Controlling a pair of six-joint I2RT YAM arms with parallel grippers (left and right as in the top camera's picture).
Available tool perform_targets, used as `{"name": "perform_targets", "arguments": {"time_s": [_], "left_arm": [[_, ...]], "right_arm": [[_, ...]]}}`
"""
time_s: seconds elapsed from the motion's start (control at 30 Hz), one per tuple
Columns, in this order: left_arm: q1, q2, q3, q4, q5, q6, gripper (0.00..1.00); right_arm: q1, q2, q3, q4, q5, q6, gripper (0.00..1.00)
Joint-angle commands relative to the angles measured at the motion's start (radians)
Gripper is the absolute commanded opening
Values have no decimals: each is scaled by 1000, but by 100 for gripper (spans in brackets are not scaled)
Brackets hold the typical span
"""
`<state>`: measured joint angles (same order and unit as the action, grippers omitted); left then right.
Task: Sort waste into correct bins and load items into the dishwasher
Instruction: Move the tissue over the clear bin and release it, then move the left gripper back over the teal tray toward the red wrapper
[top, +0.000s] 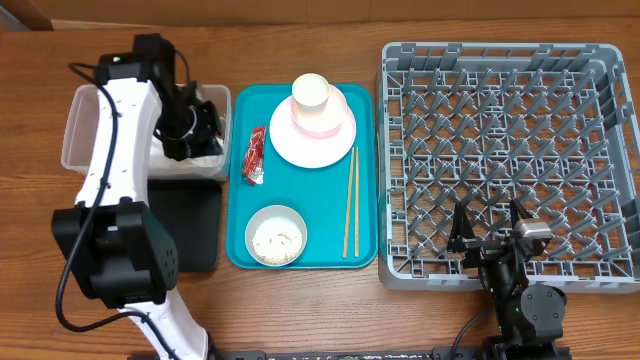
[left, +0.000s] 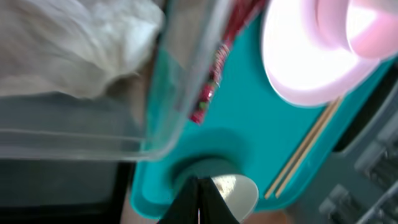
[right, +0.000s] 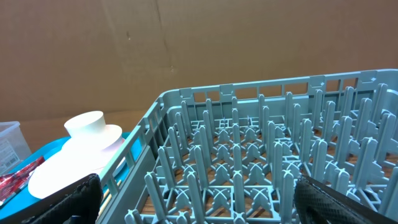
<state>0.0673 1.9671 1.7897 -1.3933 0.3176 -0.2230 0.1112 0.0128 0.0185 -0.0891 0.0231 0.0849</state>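
The crumpled tissue (left: 81, 43) lies inside the clear tub (top: 80, 130) at the table's far left. The left gripper (left: 199, 196) hangs over the tub's right end, its jaws closed on nothing. The black tray (top: 195, 225) sits against the tub's near side.

On the teal tray (top: 320, 200):
- The red wrapper (top: 252, 155) lies along the left edge.
- The bowl (top: 276, 210) of rice (top: 277, 240) sits in the near-left corner.
- The plate (top: 290, 148) sits at the far edge and carries a pink cup (top: 325, 122) topped by a white cup (top: 312, 90).
- The chopsticks (top: 350, 200) lie along the right edge.

The dish rack (top: 500, 150) fills the table's right side. The right gripper (top: 490, 232) is at its near edge, jaws wide apart and holding nothing.
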Motion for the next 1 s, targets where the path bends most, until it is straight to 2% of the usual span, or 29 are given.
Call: {"name": "perform_targets", "arguments": {"time_s": [0.0, 0.23, 0.6, 0.77, 0.97], "left_arm": [[-56, -42, 24, -31, 68, 85, 4], [-208, -107, 24, -42, 55, 85, 4], [-525, -125, 23, -44, -224, -42, 4], [-592, -125, 23, -38, -245, -71, 4], [-605, -124, 23, -38, -246, -103, 5]], "right_arm": [[-1, -10, -10, 8, -3, -3, 100], [-1, -10, -10, 8, -3, -3, 100], [-1, -10, -10, 8, -3, -3, 100], [-1, -10, -10, 8, -3, -3, 100], [-1, -10, -10, 8, -3, -3, 100]]}}
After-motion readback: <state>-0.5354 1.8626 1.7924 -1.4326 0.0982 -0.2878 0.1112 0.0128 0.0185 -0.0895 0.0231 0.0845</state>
